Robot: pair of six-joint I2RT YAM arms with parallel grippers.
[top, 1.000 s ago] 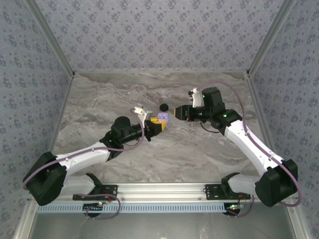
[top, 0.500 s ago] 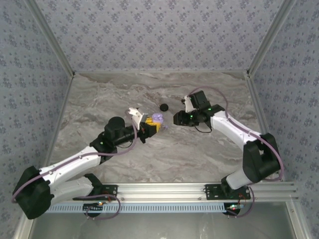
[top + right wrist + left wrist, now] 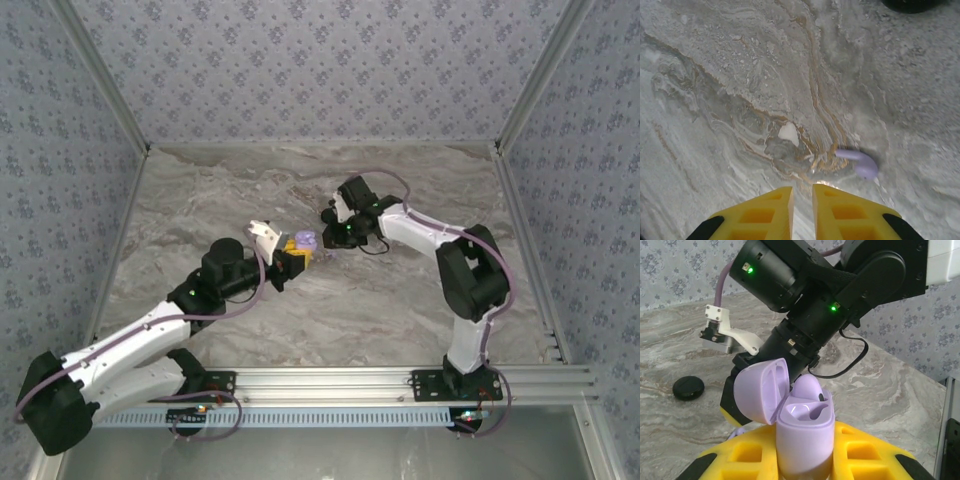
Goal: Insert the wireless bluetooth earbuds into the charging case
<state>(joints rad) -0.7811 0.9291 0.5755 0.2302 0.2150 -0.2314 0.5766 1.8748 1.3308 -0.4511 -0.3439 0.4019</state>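
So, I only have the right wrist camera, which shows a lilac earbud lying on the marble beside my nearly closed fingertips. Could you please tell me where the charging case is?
Observer: The left gripper is clamped on the charging case, which you can see in the left wrist view.
Operator: Thank you. Is its lid open?
Observer: Yes, the lid is swung back, to the left in that view.
Operator: And is anything in the slots?
Observer: One seated earbud pokes up from the far slot. The near slot looks empty.
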